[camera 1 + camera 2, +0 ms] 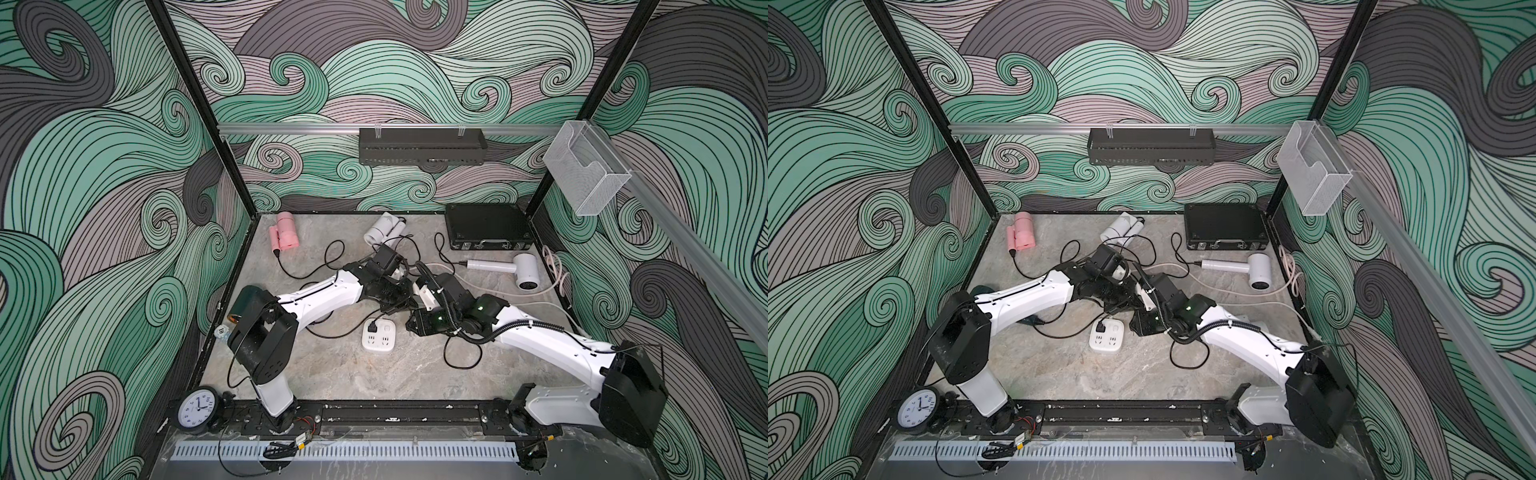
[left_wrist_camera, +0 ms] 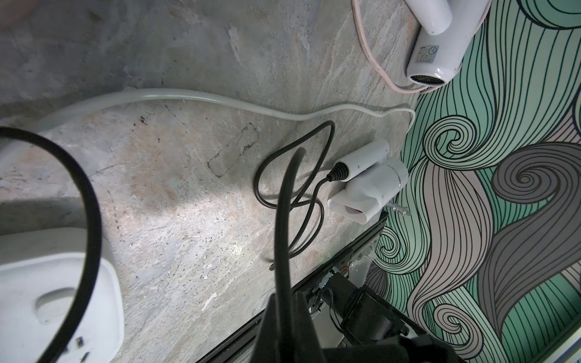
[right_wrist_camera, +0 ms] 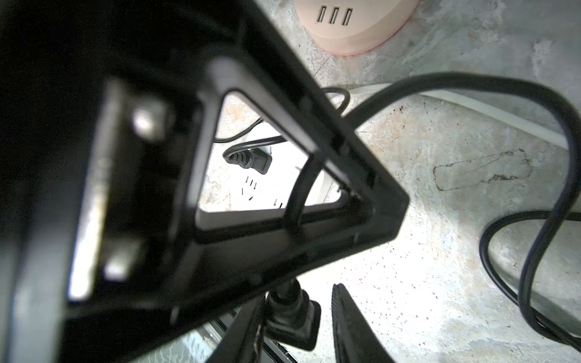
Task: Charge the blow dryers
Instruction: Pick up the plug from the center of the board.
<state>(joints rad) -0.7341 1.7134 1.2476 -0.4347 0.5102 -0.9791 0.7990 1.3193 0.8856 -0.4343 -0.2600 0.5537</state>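
My left gripper (image 2: 286, 295) is shut on a black cord (image 2: 283, 220). My right gripper (image 3: 301, 295) is open, with a black plug (image 3: 292, 317) between its fingers, against one and apart from the other. Both wrists meet just behind the white socket block (image 1: 377, 334), which has one plug in it. The peach hub (image 3: 352, 28) lies close by. A pink dryer (image 1: 284, 235) and a folded white dryer (image 1: 382, 230) sit at the back. Another white dryer (image 1: 515, 268) lies at the right, and a dark green one (image 1: 245, 299) behind my left arm. A third white dryer (image 2: 367, 185) lies by the wall.
A black case (image 1: 486, 226) stands at the back right. Black cords loop over the table around the socket block, and pale cables (image 1: 490, 291) run to the right wall. A clock (image 1: 198, 409) leans at the front left corner.
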